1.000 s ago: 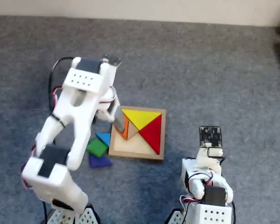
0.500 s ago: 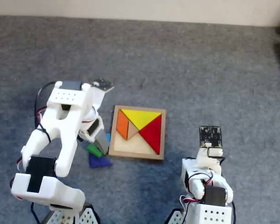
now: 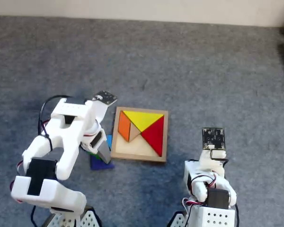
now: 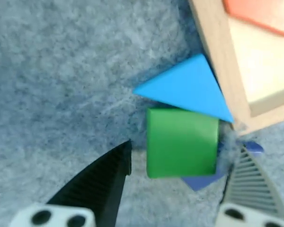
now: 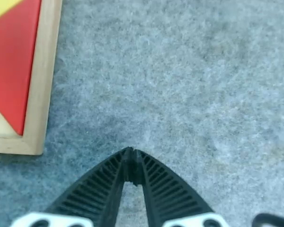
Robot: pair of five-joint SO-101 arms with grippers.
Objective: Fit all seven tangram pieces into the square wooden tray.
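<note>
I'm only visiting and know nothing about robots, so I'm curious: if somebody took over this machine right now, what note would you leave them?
Left gripper: open, fingers on either side of the green square, not gripping it.
Right gripper: shut, holding nothing, over bare carpet to the right of the tray.
Done: the yellow triangle, red triangle and orange piece lie in the tray.
Left: the green square, the blue triangle and the dark blue piece partly under the square lie on the carpet by the tray's left edge and need fitting in.
</note>
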